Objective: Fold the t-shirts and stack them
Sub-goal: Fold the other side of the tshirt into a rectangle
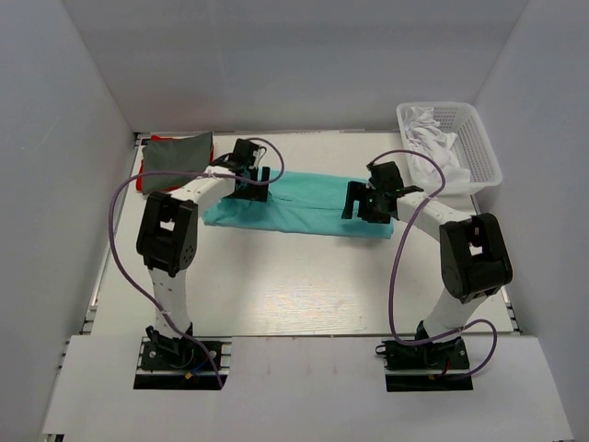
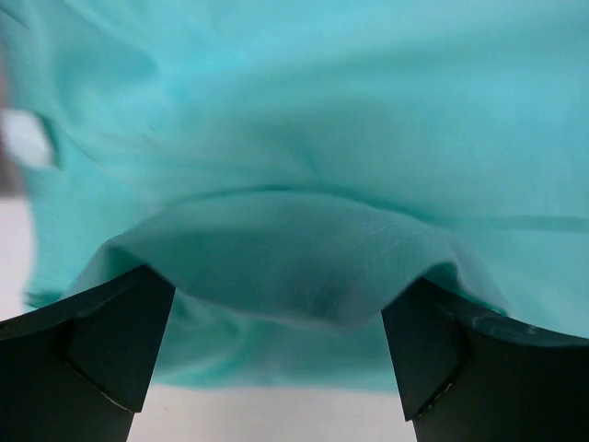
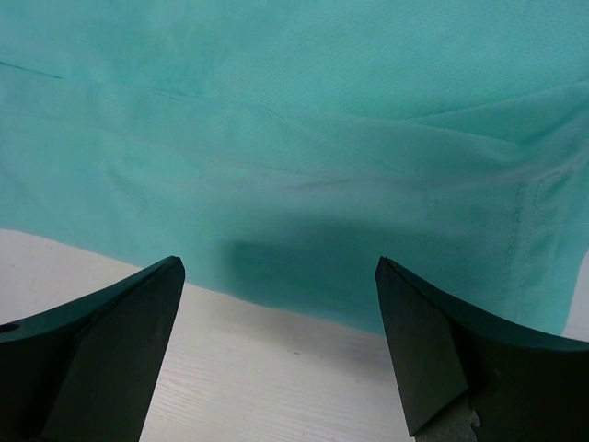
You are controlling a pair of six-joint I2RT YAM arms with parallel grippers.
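The mint-teal t-shirt (image 1: 304, 210) lies folded in a long strip across the middle of the table. My left gripper (image 1: 256, 177) is open over its left end. In the left wrist view the teal cloth (image 2: 304, 138) fills the frame, and a raised fold of it sits between the open fingers of that gripper (image 2: 276, 304). My right gripper (image 1: 357, 199) is open over the shirt's right part. In the right wrist view it (image 3: 281, 267) hangs over the shirt's near edge (image 3: 304, 230). The dark grey t-shirt (image 1: 177, 152) lies folded at the back left on the red one (image 1: 143, 183).
A white lattice basket (image 1: 483, 147) with white cloth (image 1: 428, 129) in it stands at the back right. White walls close in the table on three sides. Bare table (image 1: 294, 276) lies between the teal shirt and the arm bases.
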